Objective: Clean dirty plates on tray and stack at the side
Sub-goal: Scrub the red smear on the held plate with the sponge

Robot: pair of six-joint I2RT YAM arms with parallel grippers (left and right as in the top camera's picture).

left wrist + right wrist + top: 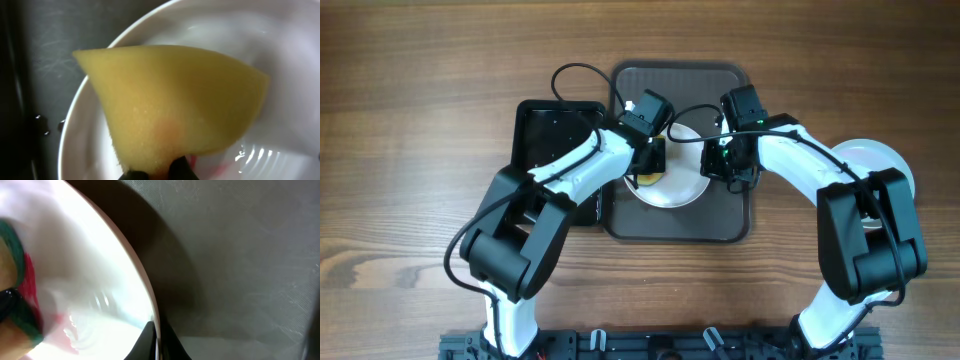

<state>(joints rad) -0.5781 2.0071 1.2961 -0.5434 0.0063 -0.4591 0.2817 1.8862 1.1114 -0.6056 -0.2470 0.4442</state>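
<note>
Currently left gripper [160,173] clamps sponge [170,105], red smear [215,169] just beside its fingertips; right gripper [156,341] pinches plate [100,270] rim. Scrub smear firmly, rim steadied.

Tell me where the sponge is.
In the overhead view, the sponge is in the left gripper, on the left side of the white plate on the tray.

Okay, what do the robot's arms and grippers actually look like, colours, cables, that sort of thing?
Both arms have white links between bulky black joint housings: left arm, right arm. A thin black cable loops off each wrist. The left gripper and right gripper are black and boxy, with black fingers; a small green light glows on the right one.
</note>
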